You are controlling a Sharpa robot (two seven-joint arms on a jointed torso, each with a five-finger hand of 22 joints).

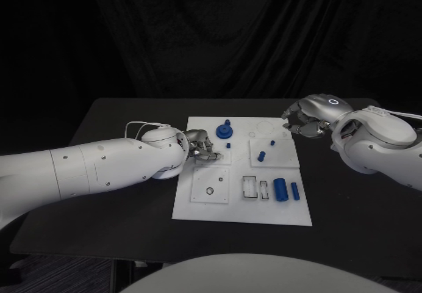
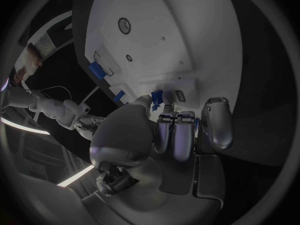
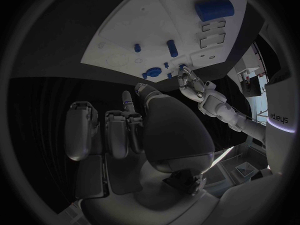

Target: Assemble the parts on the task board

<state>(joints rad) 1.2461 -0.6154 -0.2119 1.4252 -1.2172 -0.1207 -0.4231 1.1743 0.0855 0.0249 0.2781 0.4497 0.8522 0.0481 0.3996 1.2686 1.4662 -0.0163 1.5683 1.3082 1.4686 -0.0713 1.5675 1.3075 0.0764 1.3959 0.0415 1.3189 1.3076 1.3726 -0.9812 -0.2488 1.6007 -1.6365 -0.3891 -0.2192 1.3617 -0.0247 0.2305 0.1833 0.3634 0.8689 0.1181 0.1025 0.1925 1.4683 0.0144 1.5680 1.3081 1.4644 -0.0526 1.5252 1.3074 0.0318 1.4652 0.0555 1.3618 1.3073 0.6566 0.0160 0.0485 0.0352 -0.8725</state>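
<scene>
The left robot hand (image 1: pixel 200 148) pinches a small blue part (image 2: pixel 156 98) low over the task board (image 1: pixel 200 204), seemingly to seat it, while the right robot hand (image 1: pixel 303 125) hovers curled, holding nothing.

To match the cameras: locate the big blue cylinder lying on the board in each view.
Head view: big blue cylinder on the task board, near right part.
Left wrist view: probably the blue piece at the board's edge.
Right wrist view: the largest blue part.
Shared landmark: rectangular slots beside it.
</scene>
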